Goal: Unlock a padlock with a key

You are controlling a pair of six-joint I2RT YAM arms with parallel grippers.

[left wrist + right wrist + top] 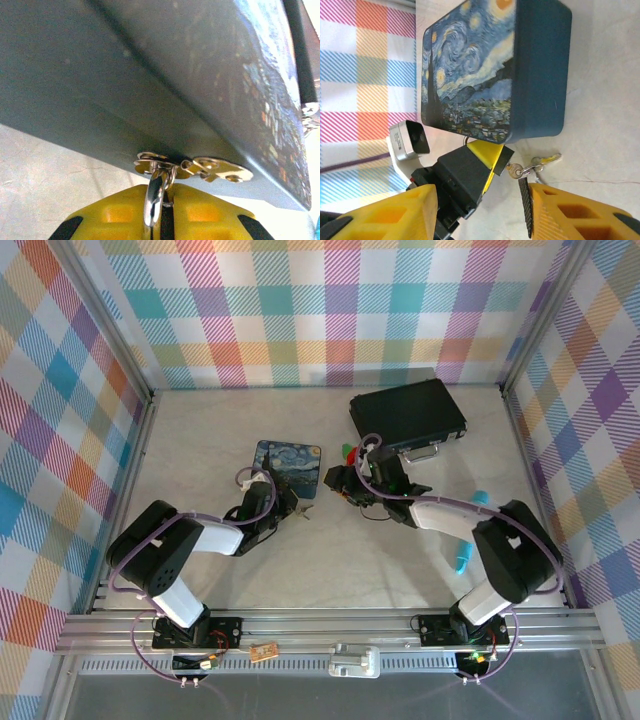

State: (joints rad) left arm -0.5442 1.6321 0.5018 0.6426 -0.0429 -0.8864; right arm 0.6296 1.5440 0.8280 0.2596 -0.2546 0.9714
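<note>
My left gripper (287, 503) sits at the near edge of the blue starry-painting tin (288, 466). Its yellow fingers (210, 210) are shut on a shiny silvery loop (154, 192), which looks like the padlock's shackle; the dark body is hidden between them. A brassy hasp holds the loop against the tin's side (150, 75). In the right wrist view the keys (535, 165) lie just off the left gripper's tip (502, 161), below the tin (520, 65). My right gripper (480, 215) stands open, facing them from the right (340, 485).
A black case (408, 412) lies at the back right. A small red-and-green piece (348, 452) sits between the case and the tin. A light blue object (462, 560) pokes out under the right arm. Checked walls enclose the table on three sides.
</note>
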